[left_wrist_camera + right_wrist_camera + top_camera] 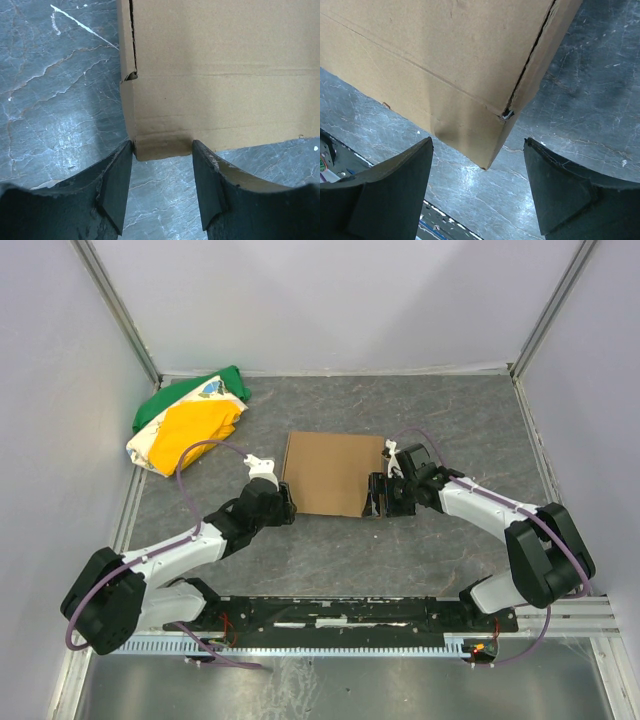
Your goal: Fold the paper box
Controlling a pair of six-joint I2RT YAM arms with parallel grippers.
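Note:
The paper box (333, 472) is a compact brown cardboard rectangle lying flat in the middle of the table. My left gripper (288, 502) is at its near left corner. In the left wrist view that gripper (162, 145) is open, and its fingertips (125, 155) flank the box (225, 75) corner and seem to touch it. My right gripper (378, 498) is at the near right corner. In the right wrist view it (478, 141) stands wide open, with the box (435, 50) corner pointing into the gap and touching neither finger. A slit shows along each side seam.
A green, yellow and white cloth bundle (190, 420) lies at the back left near the wall. Pale walls close in the table on three sides. The arms' base rail (350, 615) runs along the near edge. The table top (450, 420) is grey marbled.

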